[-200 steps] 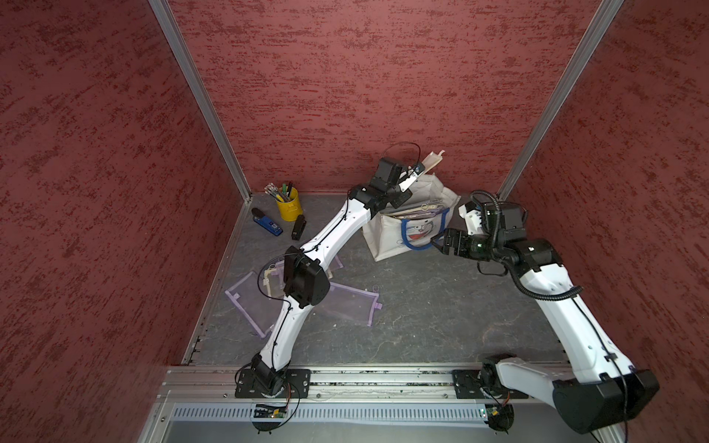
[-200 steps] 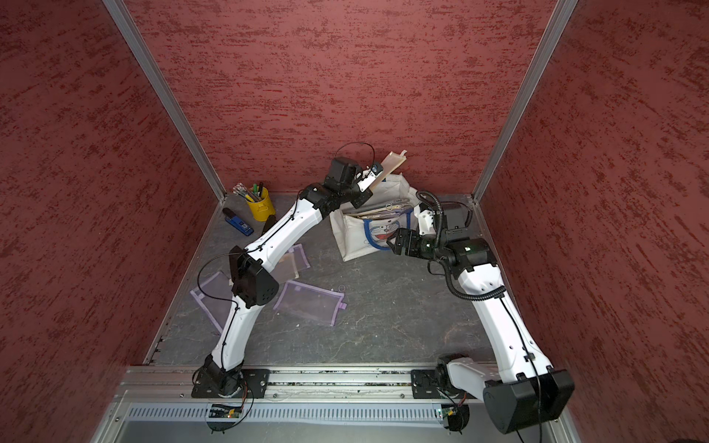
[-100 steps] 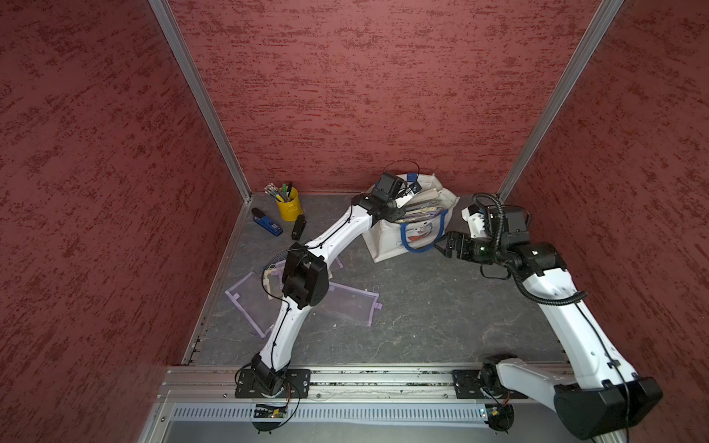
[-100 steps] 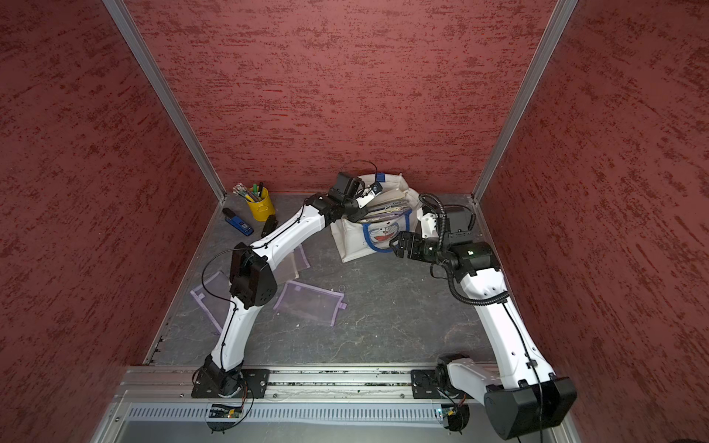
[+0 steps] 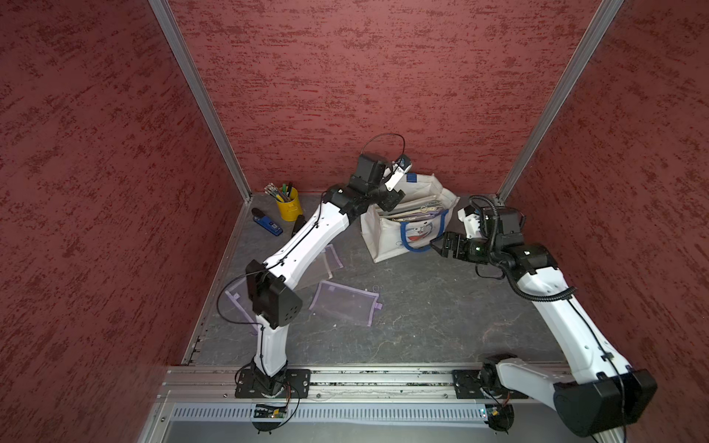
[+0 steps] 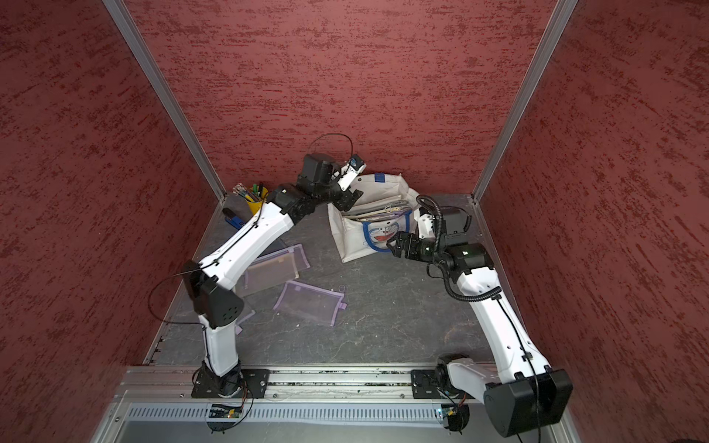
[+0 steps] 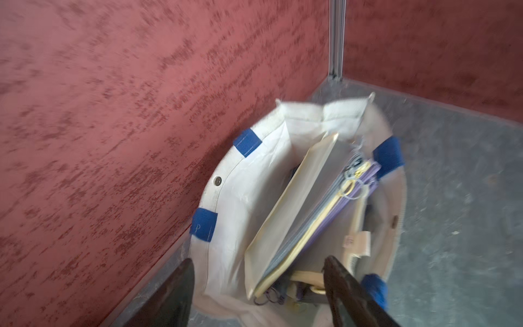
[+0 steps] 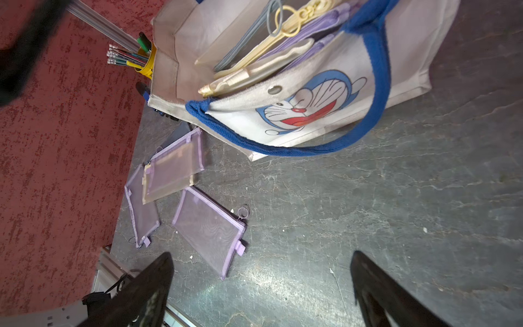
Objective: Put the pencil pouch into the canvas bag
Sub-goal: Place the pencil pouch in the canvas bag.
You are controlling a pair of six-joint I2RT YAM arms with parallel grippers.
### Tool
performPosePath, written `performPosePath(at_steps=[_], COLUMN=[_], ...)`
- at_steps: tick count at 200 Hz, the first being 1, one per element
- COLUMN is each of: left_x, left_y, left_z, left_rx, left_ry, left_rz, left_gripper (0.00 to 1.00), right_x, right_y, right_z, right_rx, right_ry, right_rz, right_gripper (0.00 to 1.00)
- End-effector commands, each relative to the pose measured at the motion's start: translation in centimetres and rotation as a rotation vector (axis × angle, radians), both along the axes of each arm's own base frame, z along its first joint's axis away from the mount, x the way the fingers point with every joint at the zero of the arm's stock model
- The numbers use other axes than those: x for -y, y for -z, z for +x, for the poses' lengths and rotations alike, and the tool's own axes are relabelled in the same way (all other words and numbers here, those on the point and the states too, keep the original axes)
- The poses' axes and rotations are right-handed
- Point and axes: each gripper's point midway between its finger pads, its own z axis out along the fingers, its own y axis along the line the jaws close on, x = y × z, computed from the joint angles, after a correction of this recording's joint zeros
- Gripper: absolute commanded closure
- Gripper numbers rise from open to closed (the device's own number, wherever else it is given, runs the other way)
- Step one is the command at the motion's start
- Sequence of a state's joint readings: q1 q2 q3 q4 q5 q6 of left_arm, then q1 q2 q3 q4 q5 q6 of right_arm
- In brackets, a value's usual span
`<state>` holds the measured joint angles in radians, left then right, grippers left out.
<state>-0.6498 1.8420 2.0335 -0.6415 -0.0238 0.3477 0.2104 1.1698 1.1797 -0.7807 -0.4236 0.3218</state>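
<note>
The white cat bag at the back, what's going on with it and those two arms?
The left gripper hangs open over the canvas bag's mouth, holding nothing. Several flat pouches stand packed inside the bag. The right gripper is open beside the bag's front, gripping nothing. More purple mesh pouches lie on the table.

The left arm (image 5: 307,241) hides part of a purple pouch (image 5: 323,268), and the canvas bag (image 7: 374,115) rim is blurred

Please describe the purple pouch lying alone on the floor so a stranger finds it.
Find the white canvas bag with the blue cat face by the back wall. On the grey floor in front of it lies a purple mesh pouch. Unlike the other pouches, which overlap, it lies apart.
</note>
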Motion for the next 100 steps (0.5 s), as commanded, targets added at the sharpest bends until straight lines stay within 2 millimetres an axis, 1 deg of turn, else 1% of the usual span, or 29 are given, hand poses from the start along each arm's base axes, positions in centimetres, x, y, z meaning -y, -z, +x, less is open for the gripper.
performPosePath(at_steps=[1, 2, 4, 15, 17, 26, 30, 31, 33, 53, 59, 60, 62, 65, 80, 88, 100], left_x=[-2.5, -2.6, -3.1, -5.1, -5.4, -7.2, -8.0, -8.2, -8.6, -12.1, -13.0, -13.1, -13.3, -13.7, -15.1, -15.5, -15.7], left_y=[-0.1, 0.1, -0.1, 1.3, 1.4, 3.1, 3.5, 3.2, 4.0, 7.8, 8.9, 9.1, 9.4, 10.0, 12.5, 14.0, 15.9], left_z=[-4.1, -4.3, -4.8, -7.5, -7.9, -9.9, -10.9, -11.2, -11.6, -15.7, -16.8, -17.0, -17.4, -17.8, -19.7, -20.6, -21.5], left_rx=[-0.138, -0.150, -0.158, -0.260, -0.274, -0.357, -0.388, -0.390, -0.413, -0.543, -0.570, -0.577, -0.586, -0.601, -0.679, -0.727, -0.792], left_ry=[-0.078, -0.082, -0.090, -0.132, -0.142, -0.190, -0.208, -0.211, -0.224, -0.332, -0.365, -0.370, -0.378, -0.396, -0.471, -0.504, -0.543], left_rz=[-0.166, -0.172, -0.188, -0.262, -0.280, -0.348, -0.388, -0.403, -0.415, -0.563, -0.585, -0.589, -0.596, -0.605, -0.664, -0.700, -0.749], left_gripper=[0.14, 0.13, 0.12, 0.06, 0.05, 0.03, 0.03, 0.03, 0.03, 0.02, 0.03, 0.02, 0.02, 0.02, 0.02, 0.02, 0.02], right_x=[-3.8, -3.9, -4.3, -6.6, -7.0, -8.9, -9.7, -9.9, -10.3, -13.8, -14.7, -14.8, -15.1, -15.5, -17.6, -18.6, -19.8], right_y=[0.3, 0.4, 0.5, 1.4, 1.6, 2.7, 3.1, 3.2, 3.5, 6.1, 6.4, 6.5, 7.3, 7.8, 9.5, 10.5, 12.1], right_z=[0.2, 0.2, 0.2, 0.0, 0.0, -0.3, -0.4, -0.4, -0.5, -1.7, -2.3, -2.3, -2.4, -2.5, -3.7, -4.4, -4.8], right_rx=[0.011, 0.009, 0.007, -0.002, -0.005, -0.023, -0.028, -0.028, -0.035, -0.073, -0.072, -0.070, -0.087, -0.096, -0.102, -0.107, -0.117], right_ry=[-0.124, -0.129, -0.139, -0.198, -0.210, -0.259, -0.279, -0.285, -0.298, -0.402, -0.432, -0.436, -0.444, -0.455, -0.527, -0.570, -0.612], right_rz=[0.059, 0.060, 0.061, 0.059, 0.058, 0.058, 0.056, 0.057, 0.056, 0.041, 0.045, 0.045, 0.039, 0.041, 0.039, 0.025, -0.004], right_gripper=[0.02, 0.02, 0.02, 0.02, 0.02, 0.02, 0.02, 0.02, 0.02, 0.03, 0.03, 0.03, 0.04, 0.04, 0.05, 0.05, 0.06])
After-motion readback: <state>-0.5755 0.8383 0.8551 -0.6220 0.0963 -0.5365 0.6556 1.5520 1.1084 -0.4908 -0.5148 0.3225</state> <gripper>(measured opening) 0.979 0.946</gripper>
